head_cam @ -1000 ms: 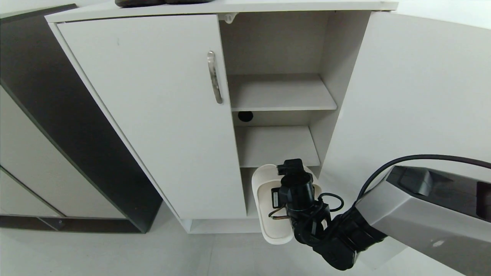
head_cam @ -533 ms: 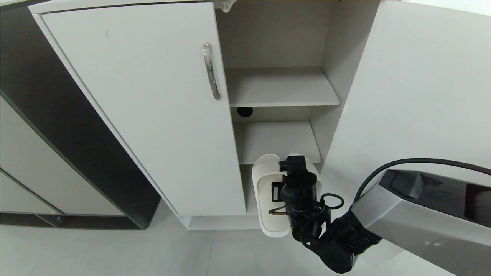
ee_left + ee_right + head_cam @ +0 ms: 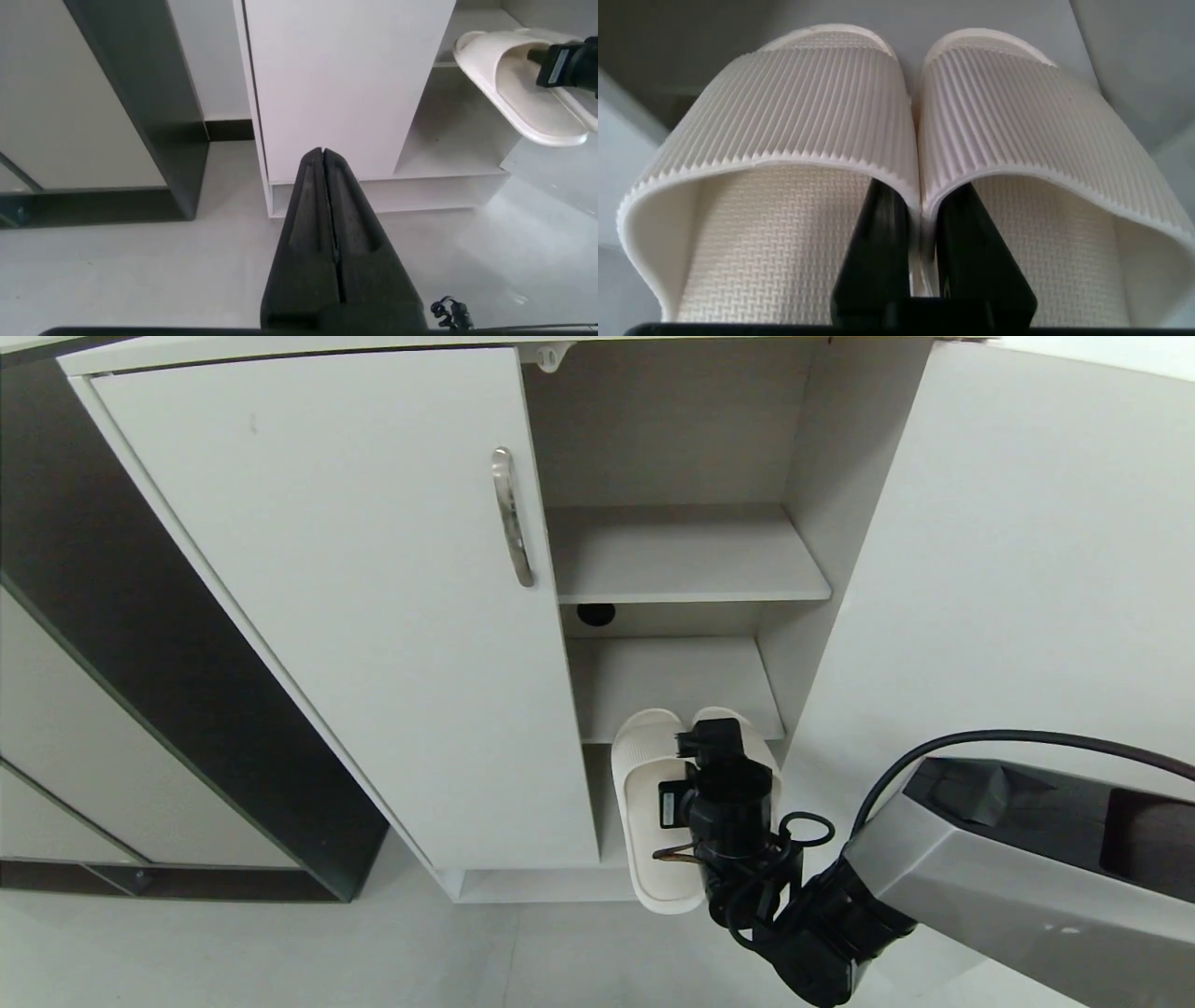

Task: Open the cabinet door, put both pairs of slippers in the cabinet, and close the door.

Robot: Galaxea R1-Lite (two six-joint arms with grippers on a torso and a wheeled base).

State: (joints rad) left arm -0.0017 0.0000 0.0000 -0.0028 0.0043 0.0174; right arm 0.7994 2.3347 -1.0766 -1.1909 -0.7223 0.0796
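Right gripper (image 3: pixel 920 224) clamped on the touching inner walls of both white slippers (image 3: pixel 651 831), held at cabinet (image 3: pixel 681 555) bottom opening, toes inward. Right door (image 3: pixel 1008 569) open, left door (image 3: pixel 327 597) shut. Left gripper (image 3: pixel 322 168) fingers together, low before left door.

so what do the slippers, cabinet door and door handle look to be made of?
Slippers: cream and matte, likely soft foam or rubber, going by the moulded ribbed straps and textured footbeds.
Cabinet door: flat white panel with a smooth, low-sheen face, probably laminated board; the core isn't visible.
Handle: looks like metal, silvery with bright highlights, but could be plated plastic.
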